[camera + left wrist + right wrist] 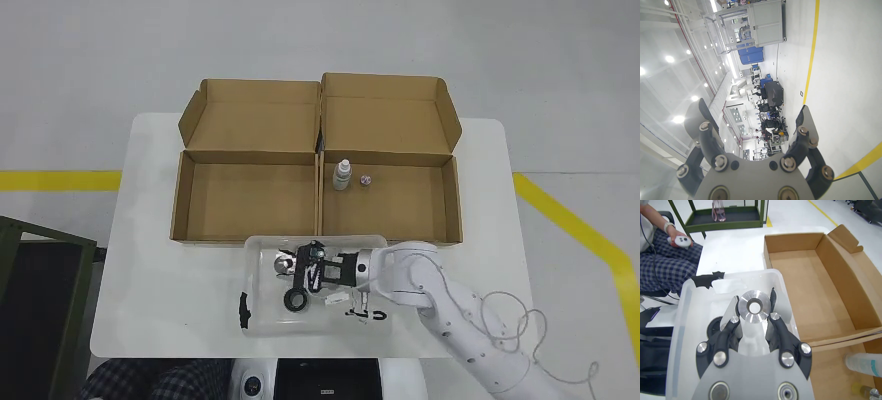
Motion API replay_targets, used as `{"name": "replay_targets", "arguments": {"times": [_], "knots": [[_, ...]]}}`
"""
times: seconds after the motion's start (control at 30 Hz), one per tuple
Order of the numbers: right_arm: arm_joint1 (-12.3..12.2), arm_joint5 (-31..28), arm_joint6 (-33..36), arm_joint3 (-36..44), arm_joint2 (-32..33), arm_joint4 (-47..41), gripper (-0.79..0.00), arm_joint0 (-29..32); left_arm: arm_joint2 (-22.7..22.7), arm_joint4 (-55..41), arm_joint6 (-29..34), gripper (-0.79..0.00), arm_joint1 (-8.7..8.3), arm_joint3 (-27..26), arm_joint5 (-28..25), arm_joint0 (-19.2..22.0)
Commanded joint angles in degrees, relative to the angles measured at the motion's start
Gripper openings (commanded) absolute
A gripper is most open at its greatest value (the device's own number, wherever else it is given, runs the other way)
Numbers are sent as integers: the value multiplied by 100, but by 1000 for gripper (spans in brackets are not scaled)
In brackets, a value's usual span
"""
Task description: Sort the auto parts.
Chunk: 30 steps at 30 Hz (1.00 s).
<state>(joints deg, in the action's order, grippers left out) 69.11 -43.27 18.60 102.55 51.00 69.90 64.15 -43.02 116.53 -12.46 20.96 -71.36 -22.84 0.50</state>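
Over the clear bin point(779, 275), my right gripper point(754, 301) is clamped on the metal ring point(743, 308) by its rim. Recommended: lift straight up, grip level, until the ring clears the bin wall. Just beyond the bin's far edge stands the empty left box point(819, 285), with open room above it.

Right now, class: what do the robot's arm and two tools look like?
The right arm is white and rounded, with a white cable looping beside it. The right tool and left tool match: grey plates, silver screws, black links, black-padded fingers.
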Motion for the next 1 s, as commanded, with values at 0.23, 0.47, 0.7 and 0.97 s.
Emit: {"name": "replay_targets", "arguments": {"times": [0.23,0.47,0.7,0.97], "knots": [[-153,-243,-479,370,787,-649,-785,343,0,0,0,0,0,0,0,0],[-218,-276,-704,522,1172,-1098,-785,518,0,0,0,0,0,0,0,0],[-252,-325,-818,461,1351,-1531,-785,596,0,0,0,0,0,0,0,0],[-270,-415,-966,290,1471,-2042,-785,582,0,0,0,0,0,0,0,0]]}}
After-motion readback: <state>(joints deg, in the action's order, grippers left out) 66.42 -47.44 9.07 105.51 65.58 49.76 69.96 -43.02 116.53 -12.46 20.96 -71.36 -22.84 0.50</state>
